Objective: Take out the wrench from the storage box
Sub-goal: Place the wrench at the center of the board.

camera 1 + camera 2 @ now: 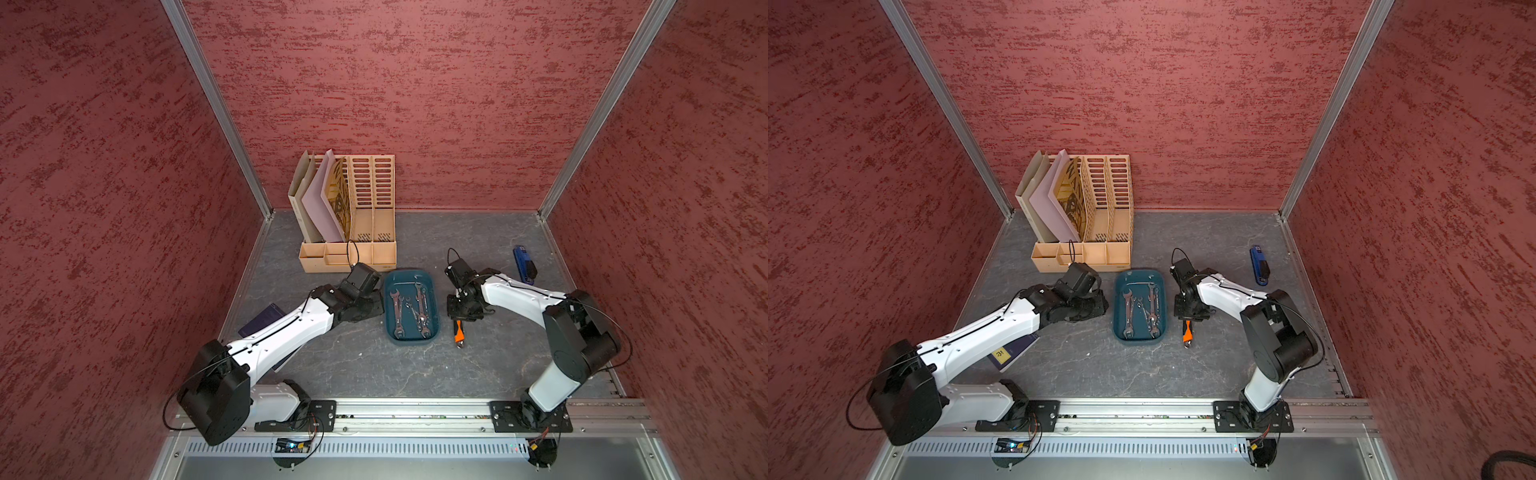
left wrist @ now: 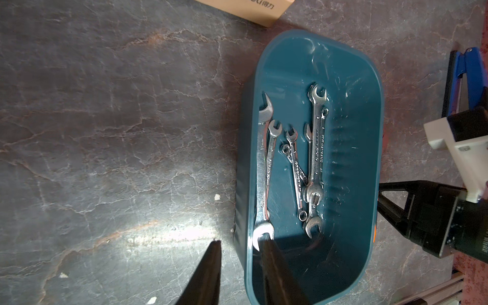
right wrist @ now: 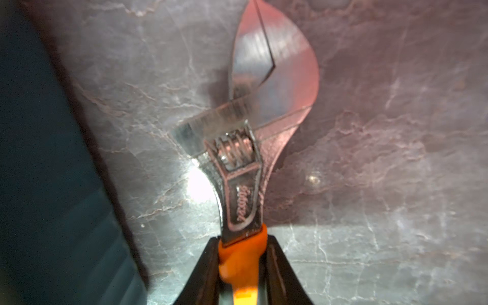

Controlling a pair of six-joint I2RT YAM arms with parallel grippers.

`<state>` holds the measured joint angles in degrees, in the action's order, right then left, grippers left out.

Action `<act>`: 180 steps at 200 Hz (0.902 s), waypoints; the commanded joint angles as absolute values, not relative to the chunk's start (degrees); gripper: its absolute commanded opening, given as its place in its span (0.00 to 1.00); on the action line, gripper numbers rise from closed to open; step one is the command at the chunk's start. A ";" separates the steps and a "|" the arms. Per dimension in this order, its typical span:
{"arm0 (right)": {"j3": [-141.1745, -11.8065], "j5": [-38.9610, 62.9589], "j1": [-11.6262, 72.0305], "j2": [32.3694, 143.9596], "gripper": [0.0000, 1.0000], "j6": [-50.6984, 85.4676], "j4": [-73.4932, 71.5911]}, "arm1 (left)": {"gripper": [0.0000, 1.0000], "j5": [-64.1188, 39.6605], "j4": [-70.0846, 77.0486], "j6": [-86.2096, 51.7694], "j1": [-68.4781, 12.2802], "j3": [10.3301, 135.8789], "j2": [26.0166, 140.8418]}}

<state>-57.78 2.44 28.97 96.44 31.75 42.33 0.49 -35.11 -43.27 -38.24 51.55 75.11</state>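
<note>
In the right wrist view, lower centre of the frame, the right gripper (image 3: 243,239) is clamped on the orange handle of the adjustable wrench (image 3: 241,184). Its steel head sits close above the table (image 3: 396,211), just right of the storage box (image 1: 409,275), so it is already out. Smaller wrenches (image 2: 315,153) lie inside. The left gripper (image 2: 239,240) straddles the box wall, 1 finger inside and 1 outside; whether it pinches the wall I cannot tell. Best now, I judge: lower the wrench flat, release fully, then lift straight up.
</note>
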 commanded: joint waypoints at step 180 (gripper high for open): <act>-60.96 3.24 28.74 85.02 0.48 27.33 48.78 | 0.39 7.88 -46.06 -41.44 -45.52 68.20 82.92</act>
